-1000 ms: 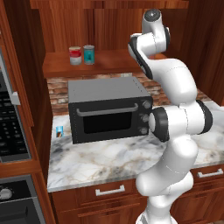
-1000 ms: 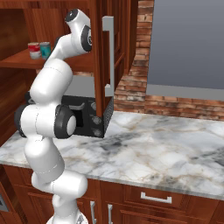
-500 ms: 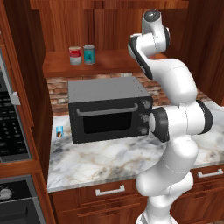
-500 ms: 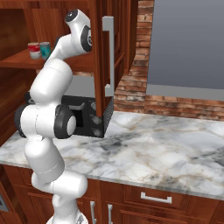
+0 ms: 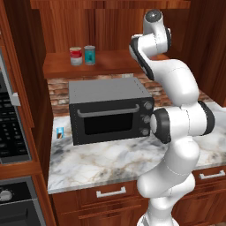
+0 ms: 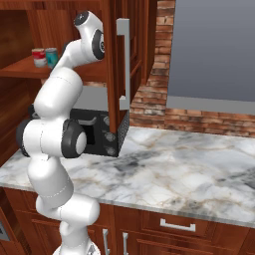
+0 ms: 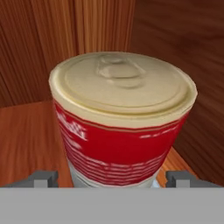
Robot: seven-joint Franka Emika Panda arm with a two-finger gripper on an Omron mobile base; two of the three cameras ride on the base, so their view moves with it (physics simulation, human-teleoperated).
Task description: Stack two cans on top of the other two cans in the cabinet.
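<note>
Nothing has shifted in the base views vs a sec ago: arm [image 5: 176, 88] is in the same reach into the cabinet [image 5: 114, 62], and the red can at left [image 5: 76, 56] and teal can [image 5: 89, 55] sit side by side on the left end of the shelf board as before.

Hand view: gripper [image 7: 111, 178] is spread wide, with fingertips [image 7: 41, 177] low at either side and a gap showing btwn each tip and the near red can [image 7: 122, 144]. It isn't pinching anything.

Key relation: the near red can is dead ahead of the hand, centred btwn the tips, very close, and seen from a bit above so its cream lid shows. Its long axis is upright with no visible tilt. It stands in the right back corner of the cabinet, w/ the side wall just beside it. A pale grey band under its base may be the top of another can; can't tell for sure.

Judgement: this looks like a release just made, so the next move is prob. a straight pull-back along the hand's own line, jaws kept wide, no sideways drift. Any sweep would clip the can and topple it. From the right base view, the red can at left [image 6: 39, 57] and teal can [image 6: 51, 57] lie well apart from the hand, to the left along the shelf.
</note>
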